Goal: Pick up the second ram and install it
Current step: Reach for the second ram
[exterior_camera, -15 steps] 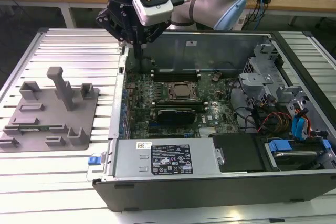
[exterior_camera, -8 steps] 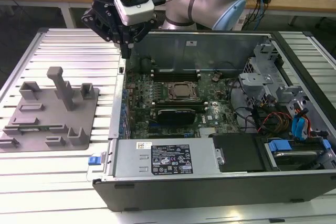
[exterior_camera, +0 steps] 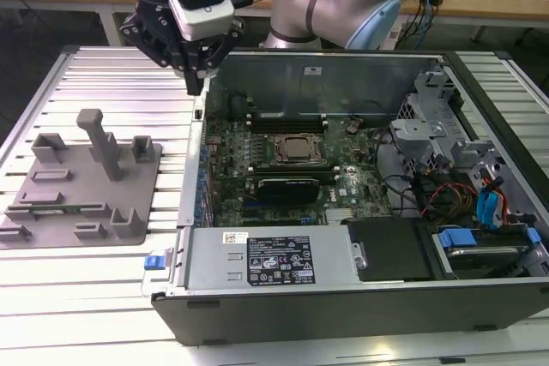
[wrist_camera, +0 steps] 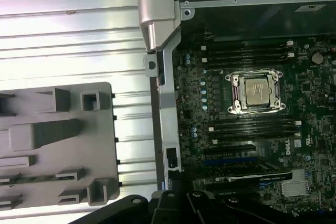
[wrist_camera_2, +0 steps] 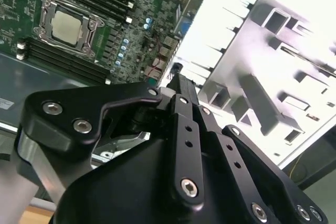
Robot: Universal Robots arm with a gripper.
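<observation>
One grey fixture tray (exterior_camera: 94, 190) is laid flat on the ribbed metal table (exterior_camera: 103, 75), well off to the exterior view's left of the gripper (exterior_camera: 196, 83) and lower than it. In the first wrist view a thin dark-green strip is seen standing on edge in a long slot of that tray (wrist_camera: 94, 145). It is taken as the second ram (wrist_camera: 29, 178); label and chips cannot be made out. It is well apart from the gripper and not touched by it.

The gripper is held above the side wall (exterior_camera: 199, 139) of the open computer case (exterior_camera: 343, 306), near that wall's far corner, with its fingers pointed down. The fingers are closed tip to tip and nothing is seen gripped between them. The same closed tips (wrist_camera_2: 177, 81) are seen in the second wrist view, with the tray (wrist_camera_2: 252, 66) on one side and the board on the other.

To the exterior view's right of the gripper and below it, the motherboard (exterior_camera: 232, 139) is exposed. The processor (exterior_camera: 298, 150) is seated at its middle, flanked by two banks of memory slots (wrist_camera: 247, 53). Whether any slot is filled cannot be told. A black expansion card (exterior_camera: 296, 186) is fitted just past the nearer bank. The power supply (exterior_camera: 274, 255) is mounted along the front wall. The drive bays (exterior_camera: 429, 139) with blue caddies (exterior_camera: 480, 242) are farthest right of the gripper.
</observation>
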